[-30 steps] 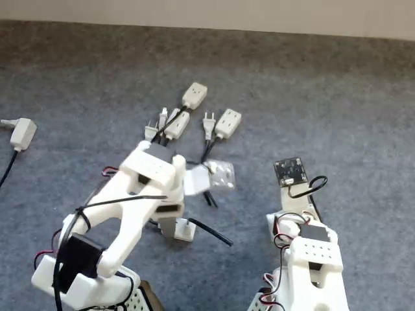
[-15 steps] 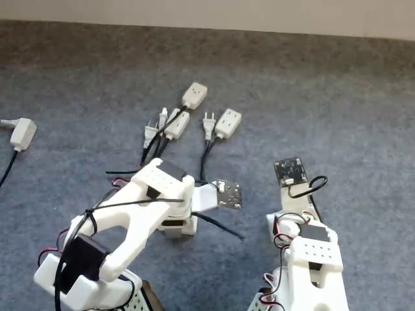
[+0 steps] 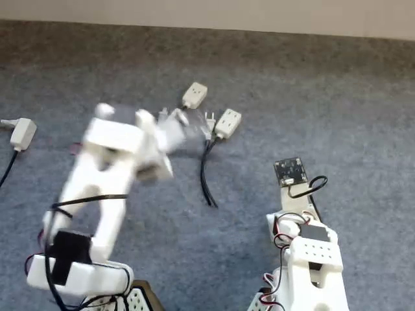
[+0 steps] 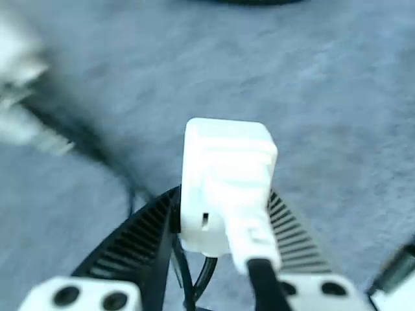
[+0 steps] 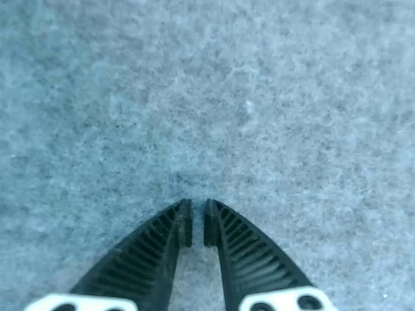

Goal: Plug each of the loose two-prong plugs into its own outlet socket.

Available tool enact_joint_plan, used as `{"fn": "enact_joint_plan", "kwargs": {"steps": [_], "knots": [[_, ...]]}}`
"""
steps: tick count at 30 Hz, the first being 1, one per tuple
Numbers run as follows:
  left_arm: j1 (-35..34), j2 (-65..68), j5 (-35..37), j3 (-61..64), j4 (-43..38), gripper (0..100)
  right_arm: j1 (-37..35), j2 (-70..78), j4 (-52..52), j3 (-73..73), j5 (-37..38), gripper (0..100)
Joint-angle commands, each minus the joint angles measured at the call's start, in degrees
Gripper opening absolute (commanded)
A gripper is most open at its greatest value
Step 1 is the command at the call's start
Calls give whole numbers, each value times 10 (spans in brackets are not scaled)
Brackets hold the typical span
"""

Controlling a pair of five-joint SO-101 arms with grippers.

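Block [image 4: 227, 162] of white plastic on a black cord [image 4: 259, 275] sits clamped in left gripper [image 4: 224, 194]; whether it is plug or socket cannot be told. Beyond this gripper lie far socket [image 3: 194, 94] and near socket [image 3: 228, 122]. Right gripper [image 5: 198, 223] is closed and empty, well apart from both.

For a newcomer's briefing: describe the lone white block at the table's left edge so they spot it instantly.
Start at the grey carpeted table and follow it to its left edge. There lies a white block with a black cord; unlike the other white blocks clustered mid-table, it lies alone.
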Motion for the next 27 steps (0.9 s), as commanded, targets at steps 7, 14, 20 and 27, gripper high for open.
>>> {"fn": "enact_joint_plan", "kwargs": {"steps": [7,14,20,27], "knots": [[-272,266,45,-403,25,5,-3,18,-3,0,7,50],[-284,553,109,-783,78,5,-4,18,-3,0,7,50],[-260,727,159,-1002,86,5,-3,18,-3,0,7,50],[-279,776,159,-1008,83,7,-3,18,-3,0,7,50]]}}
